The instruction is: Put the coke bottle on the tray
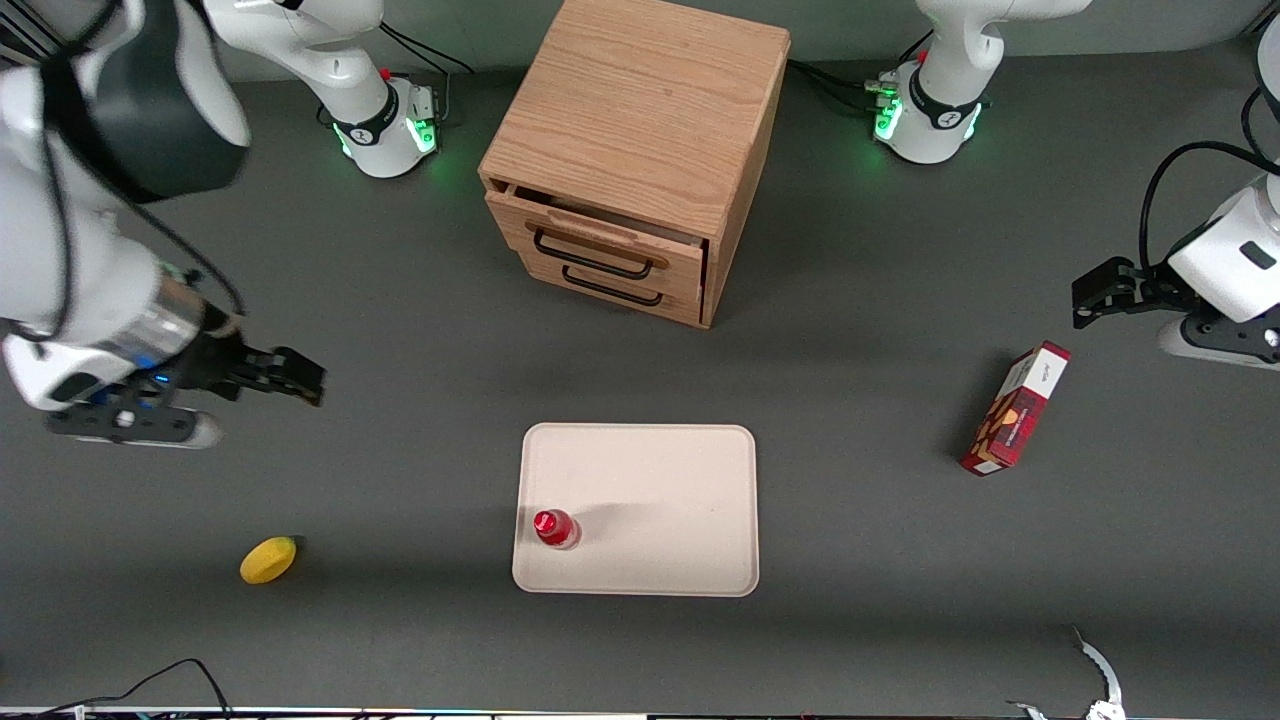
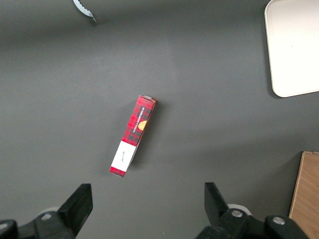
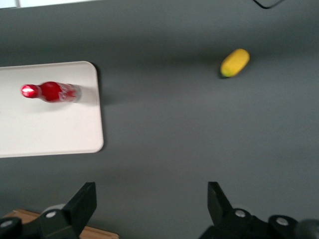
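The small red coke bottle [image 1: 555, 528] stands upright on the pale cream tray [image 1: 660, 480], near the tray's corner closest to the front camera and toward the working arm's end. It also shows in the right wrist view [image 3: 50, 92], standing on the tray [image 3: 50, 129]. My right gripper [image 1: 295, 378] is open and empty, raised above the bare table well away from the tray, toward the working arm's end. In the right wrist view the gripper [image 3: 152, 201] has its fingers spread wide over dark table.
A wooden drawer cabinet [image 1: 630, 150] stands farther from the front camera than the tray, its top drawer slightly open. A yellow lemon [image 1: 268, 559] lies toward the working arm's end. A red-and-white box [image 1: 1015, 408] lies toward the parked arm's end.
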